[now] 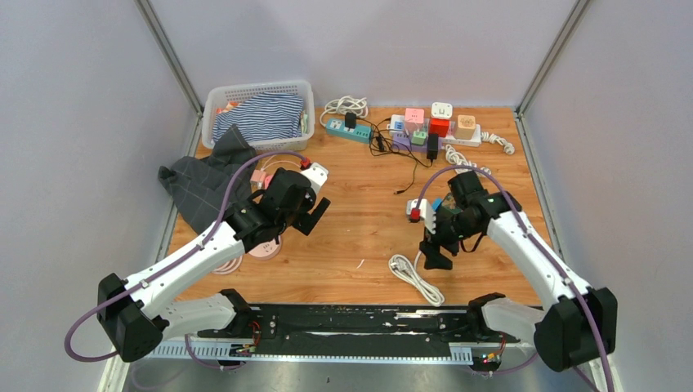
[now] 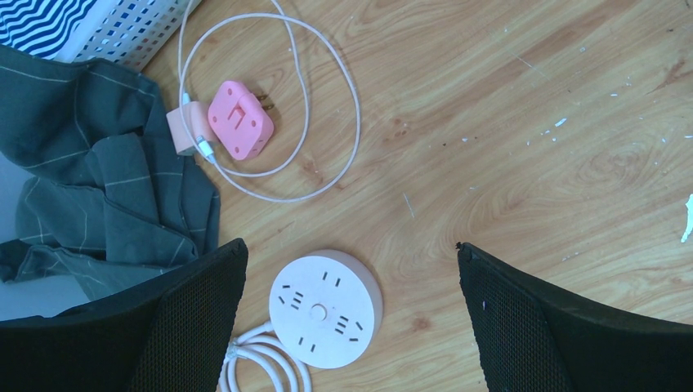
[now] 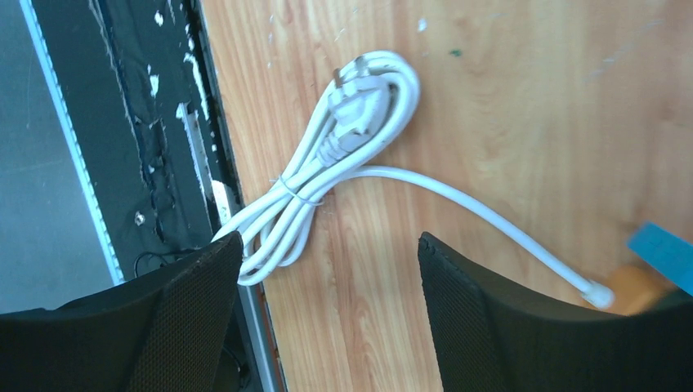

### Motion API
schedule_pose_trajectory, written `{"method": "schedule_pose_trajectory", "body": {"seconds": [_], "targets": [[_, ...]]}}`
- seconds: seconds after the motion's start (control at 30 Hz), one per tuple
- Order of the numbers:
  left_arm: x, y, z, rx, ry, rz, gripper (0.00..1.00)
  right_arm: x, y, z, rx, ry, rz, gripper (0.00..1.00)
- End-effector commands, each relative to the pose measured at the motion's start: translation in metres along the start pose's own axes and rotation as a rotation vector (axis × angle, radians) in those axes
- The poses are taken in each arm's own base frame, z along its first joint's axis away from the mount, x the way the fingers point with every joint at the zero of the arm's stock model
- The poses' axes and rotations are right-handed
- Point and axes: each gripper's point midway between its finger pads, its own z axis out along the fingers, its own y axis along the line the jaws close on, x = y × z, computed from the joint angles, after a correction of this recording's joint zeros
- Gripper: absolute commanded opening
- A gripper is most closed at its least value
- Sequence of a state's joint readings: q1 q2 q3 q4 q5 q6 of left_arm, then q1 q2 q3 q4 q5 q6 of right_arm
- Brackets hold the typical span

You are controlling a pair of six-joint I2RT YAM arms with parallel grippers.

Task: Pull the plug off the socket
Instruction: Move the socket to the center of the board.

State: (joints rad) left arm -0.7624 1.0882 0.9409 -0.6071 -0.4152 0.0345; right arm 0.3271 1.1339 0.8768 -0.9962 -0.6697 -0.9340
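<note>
Looking from the top view: left gripper [image 1: 315,214] hovers over the table [image 1: 359,184] toward its left edge, fingers spread, nothing held. Right gripper [image 1: 435,255] is right of centre, pointing at the near edge, jaws apart and empty. A blue and orange block [image 1: 414,204] lies just beside it on the far side. Basket [image 1: 260,85] in the far left corner, grey cloth [image 1: 196,184] at the left edge, power strips [image 1: 337,127] along the far edge.

Left wrist: wide-apart fingers [image 2: 188,318] above a round pink socket [image 2: 325,309]. Pink adapter [image 2: 239,119] lies apart from it, prongs showing.

Right wrist: fingers [image 3: 490,310] parted over a tied white cord bundle [image 3: 298,196] at the near edge.
</note>
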Motion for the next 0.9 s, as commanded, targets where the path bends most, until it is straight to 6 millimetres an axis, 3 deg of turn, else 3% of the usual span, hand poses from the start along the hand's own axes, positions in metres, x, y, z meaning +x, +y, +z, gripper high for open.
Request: {"method": "schedule_pose_trajectory", "body": {"seconds": [0.0, 0.13, 0.3, 0.43, 0.57, 0.73, 0.87], "targets": [[-0.007, 0.006, -0.006, -0.011, -0.032, -0.004, 1.0, -0.023, -0.007, -0.033, 0.099, -0.15, 0.017, 0.81], [-0.008, 0.006, -0.008, -0.011, -0.042, -0.007, 1.0, -0.034, -0.036, -0.068, 0.27, -0.251, 0.078, 0.82], [-0.011, 0.008, -0.012, -0.015, -0.058, -0.013, 1.0, -0.029, -0.084, -0.106, 0.496, -0.277, 0.186, 0.85], [-0.013, 0.011, -0.015, -0.019, -0.071, -0.017, 1.0, -0.033, -0.11, -0.125, 0.573, -0.3, 0.234, 0.89], [-0.014, 0.012, -0.017, -0.024, -0.079, -0.022, 1.0, -0.026, -0.128, -0.122, 0.577, -0.269, 0.227, 0.94], [-0.015, 0.014, -0.019, -0.028, -0.086, -0.024, 1.0, -0.006, -0.132, -0.096, 0.508, -0.227, 0.242, 0.95], [-0.016, 0.014, -0.019, -0.03, -0.088, -0.024, 1.0, 0.009, -0.139, -0.089, 0.513, -0.174, 0.265, 0.94]]}}
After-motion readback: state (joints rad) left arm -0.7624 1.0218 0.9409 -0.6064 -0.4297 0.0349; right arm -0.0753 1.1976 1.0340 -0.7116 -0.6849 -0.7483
